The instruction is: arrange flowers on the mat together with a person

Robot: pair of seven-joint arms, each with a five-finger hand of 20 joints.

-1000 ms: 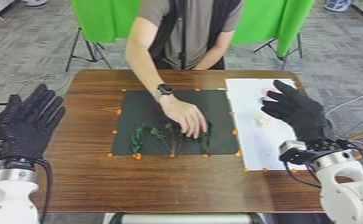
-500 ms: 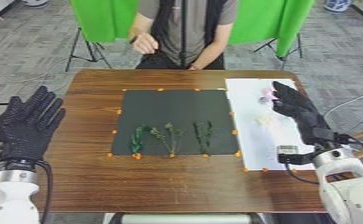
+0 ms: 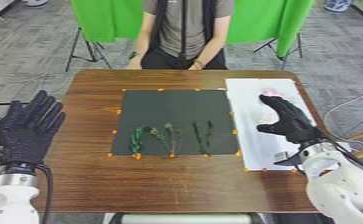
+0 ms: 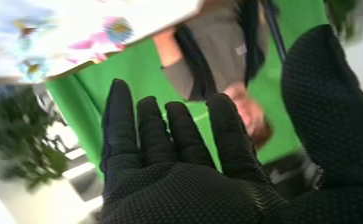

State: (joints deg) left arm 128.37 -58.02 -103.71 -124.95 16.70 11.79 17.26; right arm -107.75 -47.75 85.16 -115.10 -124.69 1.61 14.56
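My right hand (image 3: 293, 122) hung above the white sheet (image 3: 252, 145), its fingers straight and slightly spread, the thumb well out from them, holding nothing. Just past its tips, at the sheet's far end, lay pink flowers (image 3: 271, 92); my wrist view showed blue petals near them too. A pale flower (image 3: 266, 118) lay nearer the sheet's middle. On the dark mat (image 3: 173, 107), green sprigs (image 3: 171, 139) stood in a row along the near part. My left hand (image 3: 26, 132) was open beside the wooden surface (image 3: 160, 190).
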